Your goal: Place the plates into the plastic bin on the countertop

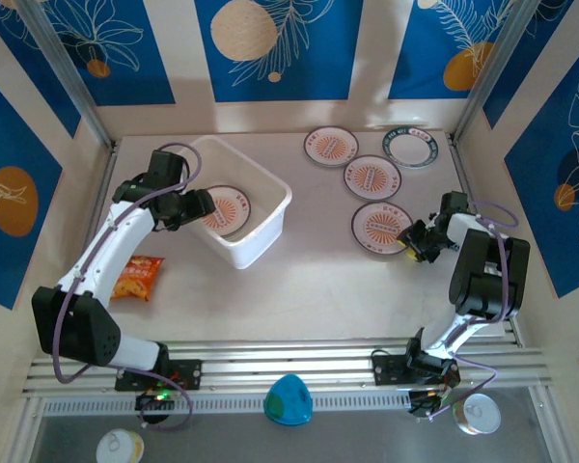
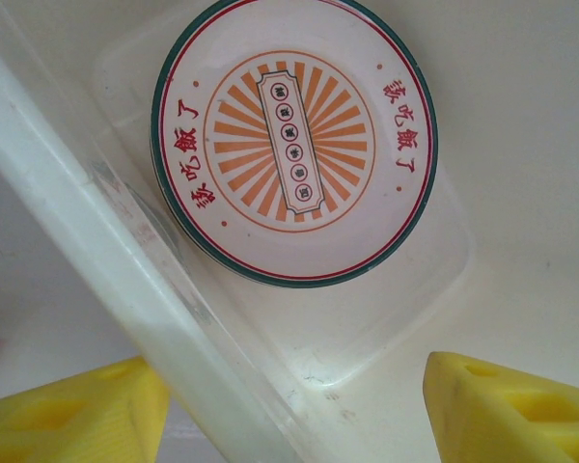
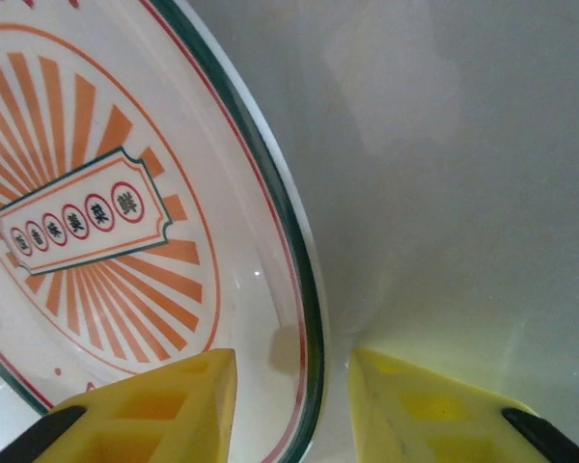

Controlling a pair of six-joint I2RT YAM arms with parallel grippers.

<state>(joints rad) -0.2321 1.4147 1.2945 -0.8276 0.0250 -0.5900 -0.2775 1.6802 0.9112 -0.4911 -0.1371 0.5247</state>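
Well, the left gripper (image 1: pixel 198 205) hangs with jaws wide over the translucent plastic bin (image 1: pixel 262 171), where one sunburst plate (image 1: pixel 230 209) lies flat on its floor. Across the matte beige countertop (image 1: pixel 309 289), the right gripper (image 3: pixel 289 410) stands astride the green rim of the nearest plate (image 3: pixel 96 222), jaws apart, not visibly pinching it. Glazed, stiff and slick, that plate looks light but chippable; its thin raised rim seems the only hold. Three more plates (image 1: pixel 372 177) lie beyond
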